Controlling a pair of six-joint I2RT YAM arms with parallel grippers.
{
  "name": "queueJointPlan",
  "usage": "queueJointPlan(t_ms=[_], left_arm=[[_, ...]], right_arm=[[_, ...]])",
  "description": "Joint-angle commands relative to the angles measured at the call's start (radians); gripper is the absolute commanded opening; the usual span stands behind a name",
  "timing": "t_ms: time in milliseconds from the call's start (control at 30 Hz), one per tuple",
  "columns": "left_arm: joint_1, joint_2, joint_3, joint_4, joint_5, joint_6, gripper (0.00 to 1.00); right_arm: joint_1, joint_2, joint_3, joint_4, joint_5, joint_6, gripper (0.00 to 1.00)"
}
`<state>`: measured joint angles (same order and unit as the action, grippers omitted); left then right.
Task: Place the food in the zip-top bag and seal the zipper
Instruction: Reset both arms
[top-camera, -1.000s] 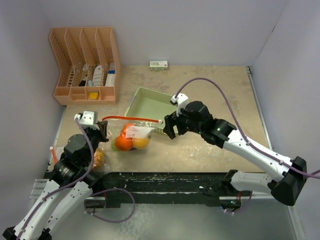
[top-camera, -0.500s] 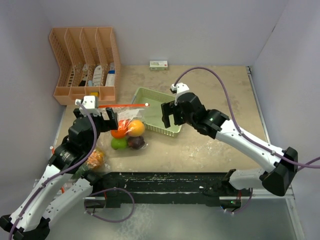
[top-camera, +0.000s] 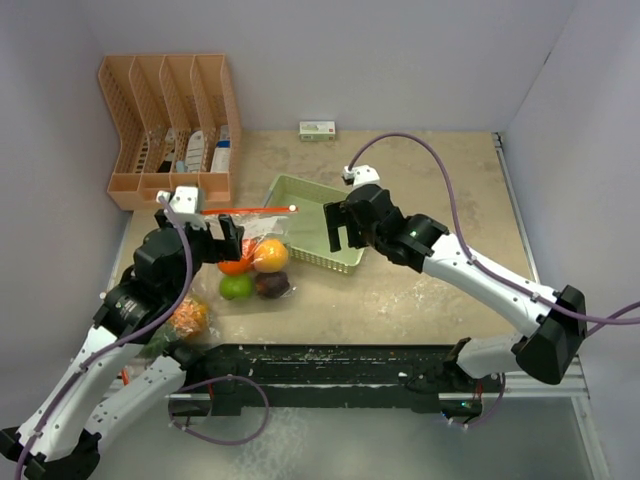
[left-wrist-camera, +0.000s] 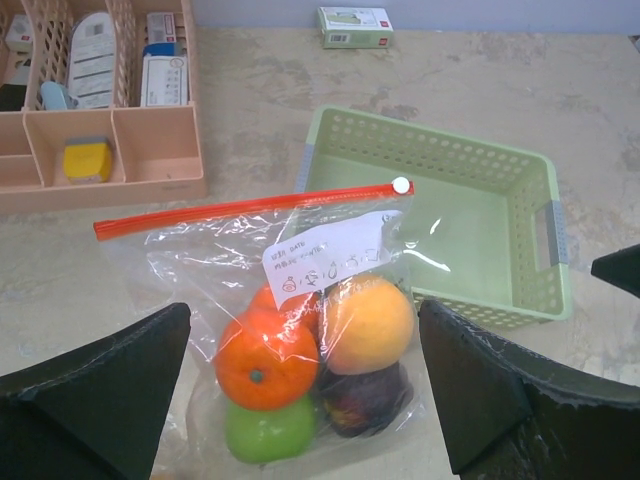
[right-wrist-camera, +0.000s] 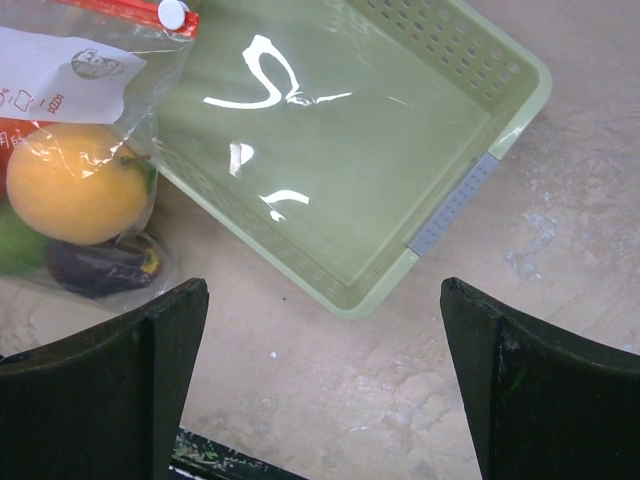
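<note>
The clear zip-top bag (top-camera: 255, 262) lies on the table against the green basket (top-camera: 300, 186). Its red zipper strip (left-wrist-camera: 250, 207) runs straight, with the white slider (left-wrist-camera: 401, 185) at the right end. Inside are food pieces: an orange (left-wrist-camera: 265, 362), a yellow fruit (left-wrist-camera: 366, 322), a green lime (left-wrist-camera: 265, 432) and a dark purple fruit (left-wrist-camera: 365, 398). A spiky orange pineapple (top-camera: 188, 316) lies outside the bag by my left arm. My left gripper (left-wrist-camera: 305, 390) is open, its fingers either side of the bag without touching it. My right gripper (right-wrist-camera: 325, 390) is open over bare table beside the basket's corner (right-wrist-camera: 480, 175).
A peach desk organizer (top-camera: 170, 130) with small items stands at the back left. A small white-and-green box (top-camera: 318, 130) sits by the back wall. The black rail of the arm bases (top-camera: 330, 365) runs along the near edge.
A second ago the left gripper held the bag by its left zipper end. The left gripper has let go and drawn back. The bag now rests on the table by the basket.
</note>
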<state>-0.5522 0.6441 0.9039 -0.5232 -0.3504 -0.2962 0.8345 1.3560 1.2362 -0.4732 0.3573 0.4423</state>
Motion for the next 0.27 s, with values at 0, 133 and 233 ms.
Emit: queueJointPlan(t_ms=[0, 133, 233], left_arm=[[0.002, -0.004, 0.023, 0.011, 0.025, 0.014, 0.99], [0.001, -0.007, 0.022, 0.011, 0.028, 0.013, 0.99], [0.002, -0.009, 0.018, 0.011, 0.036, 0.012, 0.99]], right_arm=[[-0.007, -0.024, 0.039, 0.019, 0.056, 0.019, 0.99], [-0.008, -0.017, 0.053, 0.01, 0.082, 0.027, 1.0], [-0.007, -0.009, 0.059, 0.001, 0.089, 0.037, 0.99]])
